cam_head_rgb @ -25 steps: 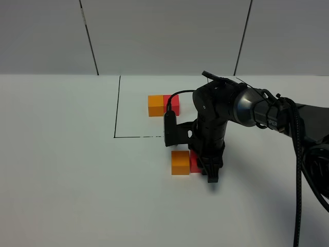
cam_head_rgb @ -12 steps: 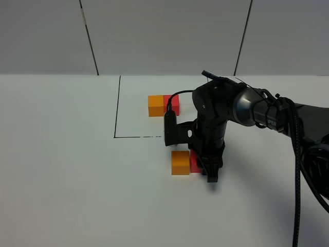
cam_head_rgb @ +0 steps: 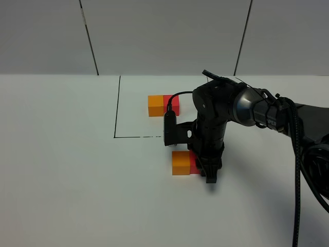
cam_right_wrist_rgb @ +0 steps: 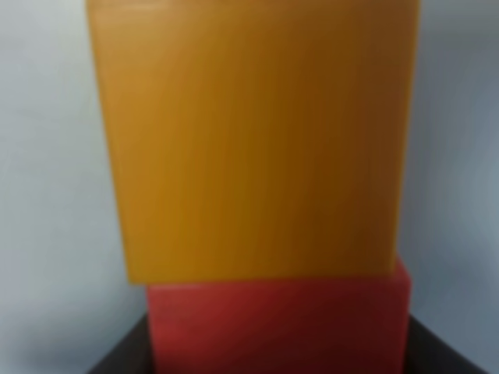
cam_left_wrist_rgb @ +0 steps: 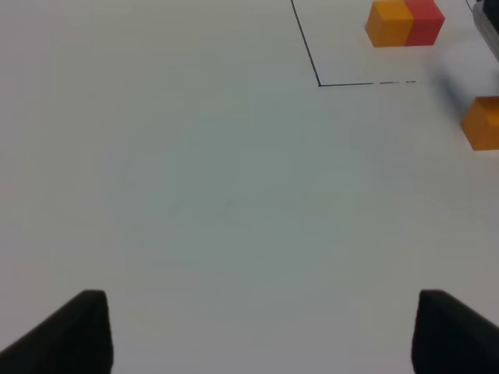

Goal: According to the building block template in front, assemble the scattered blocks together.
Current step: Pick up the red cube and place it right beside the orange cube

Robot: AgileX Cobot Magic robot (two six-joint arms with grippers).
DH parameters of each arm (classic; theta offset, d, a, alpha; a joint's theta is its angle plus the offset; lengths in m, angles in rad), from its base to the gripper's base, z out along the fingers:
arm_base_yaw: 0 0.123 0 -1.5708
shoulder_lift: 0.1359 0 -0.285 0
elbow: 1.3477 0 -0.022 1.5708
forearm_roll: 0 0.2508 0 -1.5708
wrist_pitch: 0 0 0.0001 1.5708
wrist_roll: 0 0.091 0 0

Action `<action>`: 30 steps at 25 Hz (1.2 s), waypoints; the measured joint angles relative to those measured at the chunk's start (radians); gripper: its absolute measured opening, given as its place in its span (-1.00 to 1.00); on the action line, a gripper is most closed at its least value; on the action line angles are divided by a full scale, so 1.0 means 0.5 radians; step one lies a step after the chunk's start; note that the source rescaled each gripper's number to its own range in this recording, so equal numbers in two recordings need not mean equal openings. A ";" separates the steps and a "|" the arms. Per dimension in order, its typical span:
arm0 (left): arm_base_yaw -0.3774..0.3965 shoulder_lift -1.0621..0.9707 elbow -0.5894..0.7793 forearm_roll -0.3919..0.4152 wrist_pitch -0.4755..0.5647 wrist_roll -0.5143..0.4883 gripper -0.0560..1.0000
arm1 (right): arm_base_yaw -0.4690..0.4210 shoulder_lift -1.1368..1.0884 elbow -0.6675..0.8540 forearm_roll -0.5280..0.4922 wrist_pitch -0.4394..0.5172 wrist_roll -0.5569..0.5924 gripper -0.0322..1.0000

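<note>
The template, an orange cube [cam_head_rgb: 156,105] joined to a red cube [cam_head_rgb: 172,104], sits inside the thin black drawn frame [cam_head_rgb: 117,108]. It also shows in the left wrist view [cam_left_wrist_rgb: 405,22]. In front of the frame, the loose orange cube [cam_head_rgb: 180,162] touches the loose red cube [cam_head_rgb: 194,162] on its right. My right gripper [cam_head_rgb: 206,169] points down and is shut on the red cube, hiding most of it. In the right wrist view the red cube [cam_right_wrist_rgb: 277,327] sits between the dark fingers, pressed against the orange cube [cam_right_wrist_rgb: 253,140]. My left gripper [cam_left_wrist_rgb: 261,335] is open and empty over bare table.
The white table [cam_head_rgb: 67,170] meets a grey panelled wall at the back. The right arm and its black cables [cam_head_rgb: 295,154] take up the right side. The loose orange cube shows at the edge of the left wrist view [cam_left_wrist_rgb: 483,123].
The right gripper with the red cube has crept slightly left, closing against the orange cube. The left gripper's earlier state is not shown.
</note>
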 joint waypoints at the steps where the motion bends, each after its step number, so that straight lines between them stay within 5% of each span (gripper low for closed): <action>1: 0.000 0.000 0.000 0.000 0.000 0.000 0.33 | 0.000 0.000 0.000 0.000 0.000 0.000 -0.94; 18: 0.000 0.000 0.000 0.000 0.000 0.000 0.33 | 0.000 0.000 0.000 0.025 -0.019 0.171 -0.87; 20: 0.000 0.000 0.000 0.000 0.000 0.000 0.33 | 0.000 0.000 0.000 0.022 -0.052 0.183 -0.62; 26: 0.000 0.000 0.000 0.000 0.000 0.000 0.33 | 0.000 -0.002 -0.006 -0.007 -0.144 0.312 0.86; 30: 0.000 0.000 0.000 0.000 0.000 0.000 0.33 | 0.000 -0.012 -0.008 -0.058 -0.136 0.450 0.99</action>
